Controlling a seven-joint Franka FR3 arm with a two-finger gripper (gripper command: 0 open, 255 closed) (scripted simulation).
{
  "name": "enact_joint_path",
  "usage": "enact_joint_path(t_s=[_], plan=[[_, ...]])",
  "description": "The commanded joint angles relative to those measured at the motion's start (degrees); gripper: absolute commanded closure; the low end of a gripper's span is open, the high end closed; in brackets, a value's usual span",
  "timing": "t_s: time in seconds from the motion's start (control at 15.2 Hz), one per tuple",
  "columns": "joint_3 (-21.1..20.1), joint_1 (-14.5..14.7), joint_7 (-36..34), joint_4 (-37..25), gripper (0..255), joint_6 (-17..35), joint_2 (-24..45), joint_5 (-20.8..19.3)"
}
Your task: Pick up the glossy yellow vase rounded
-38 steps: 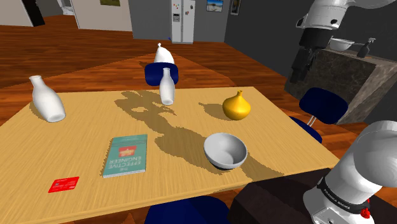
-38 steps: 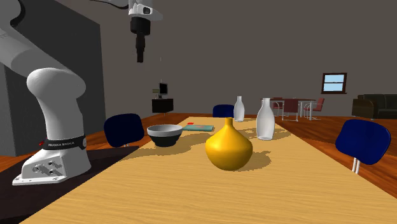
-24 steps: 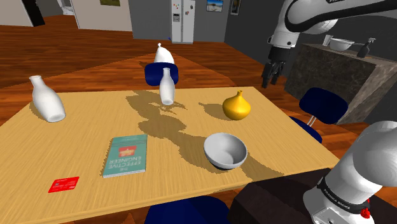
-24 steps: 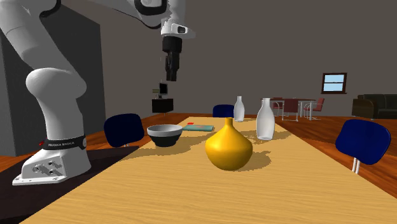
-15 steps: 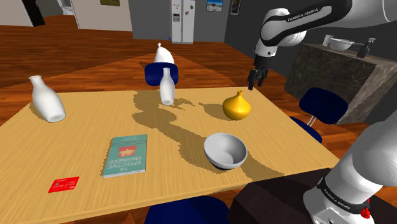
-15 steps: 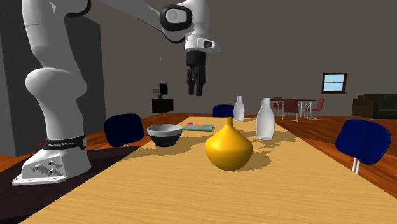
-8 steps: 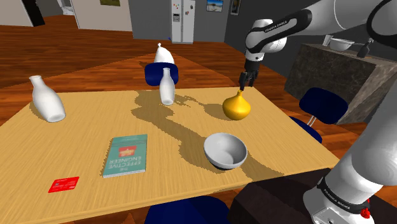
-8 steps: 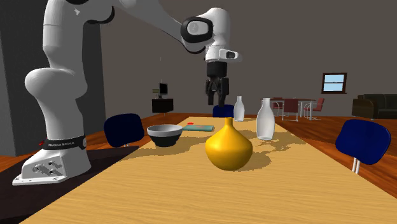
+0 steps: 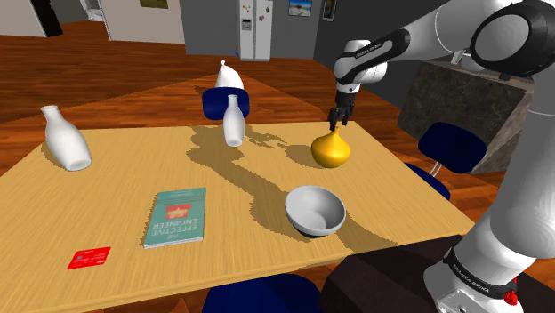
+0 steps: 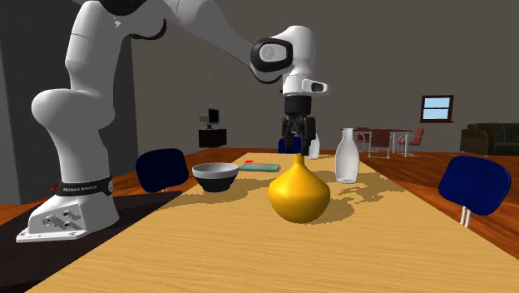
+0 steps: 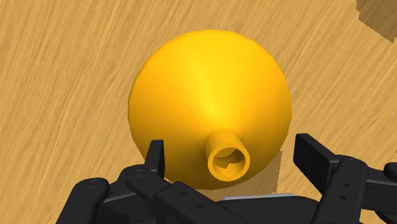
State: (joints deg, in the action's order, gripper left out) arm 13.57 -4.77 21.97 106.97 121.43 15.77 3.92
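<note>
While the wooden table (image 9: 116,187) carries everything, the yellow vase (image 9: 331,149) stands upright towards the shoulder view's right. The gripper (image 11: 232,154) hangs over its neck, fingers (image 11: 156,158) wide apart, clasping nothing. Nearby are a teal book (image 9: 175,216), a grey bowl (image 9: 314,211), two white vases (image 9: 65,139) (image 9: 233,121) and a red card (image 9: 89,258). The book reads EFFECTIVE ENGINEER and the arm's base band (image 10: 81,188) reads FRANKA EMIKA.

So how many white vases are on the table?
2 white vases: one by the table's end at the shoulder view's left, one near the far edge, left of the yellow vase. Another white shape sits beyond the table.
</note>
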Motion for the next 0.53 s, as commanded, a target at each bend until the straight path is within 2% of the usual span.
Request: enact_joint_path(t_s=[0.0,0.2,0.26,0.46], plan=[[-0.1,-0.1,0.1,0.8,0,1.5,0.6,0.2],[-0.1,-0.1,0.3,1.3,0,2.5,1.2,0.4],[-0.1,-0.1,0.2,1.3,255,2.5,1.2,0.4],[-0.1,-0.1,0.3,1.2,255,2.5,1.3,0.4]])
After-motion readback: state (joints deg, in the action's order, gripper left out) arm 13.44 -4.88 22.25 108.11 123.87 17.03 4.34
